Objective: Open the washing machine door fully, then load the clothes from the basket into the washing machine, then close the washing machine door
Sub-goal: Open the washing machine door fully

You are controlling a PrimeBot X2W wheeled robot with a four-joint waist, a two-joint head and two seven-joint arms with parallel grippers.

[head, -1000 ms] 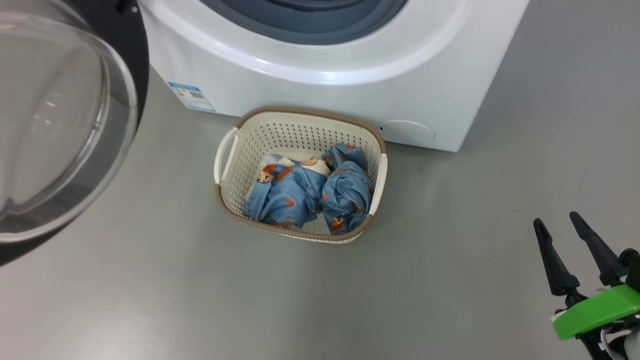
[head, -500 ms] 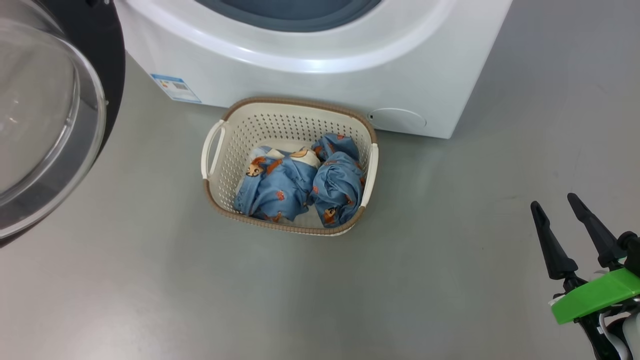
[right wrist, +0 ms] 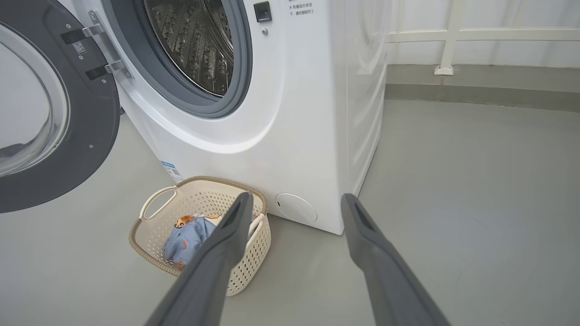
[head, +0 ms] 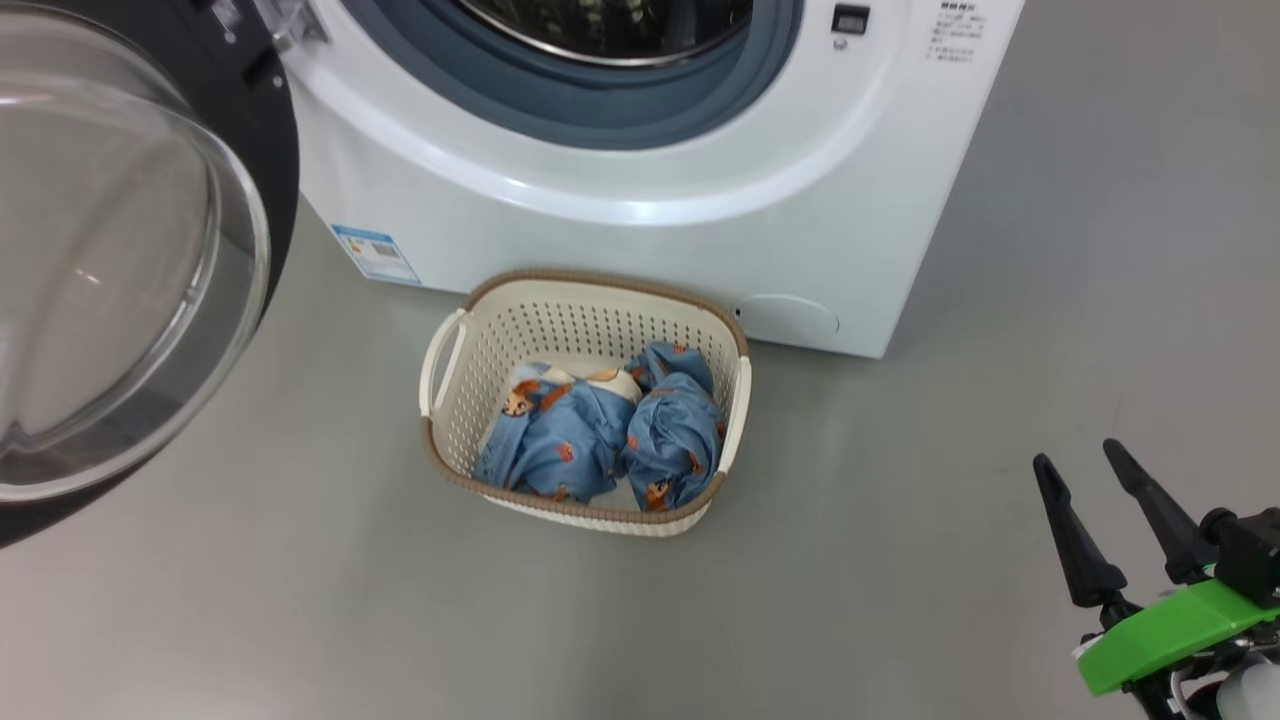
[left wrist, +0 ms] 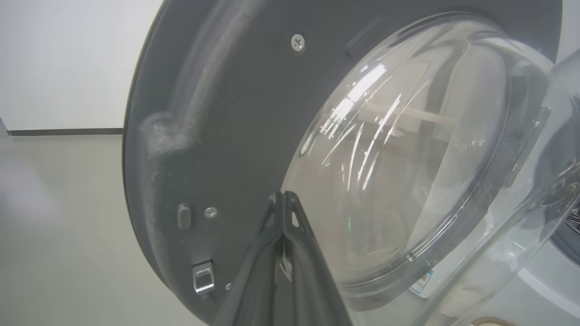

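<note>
Swung wide at far left: washing machine door [head: 130, 280], glass bowl bulging out. Left hand [left wrist: 283, 201] pinched shut, empty, close to its inner face. Centre: washing machine [head: 640, 230], drum exposed. Just before its front, on the floor [head: 900, 520], basket [head: 560, 330] holding the clothes [head: 600, 440]. Lower right, right hand [head: 1076, 452] spread open, empty, well apart from basket.

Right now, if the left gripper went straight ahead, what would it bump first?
Probably the washing machine door: the shut left gripper points at its inner side, where dark rim meets glass. Distance is unclear.
</note>
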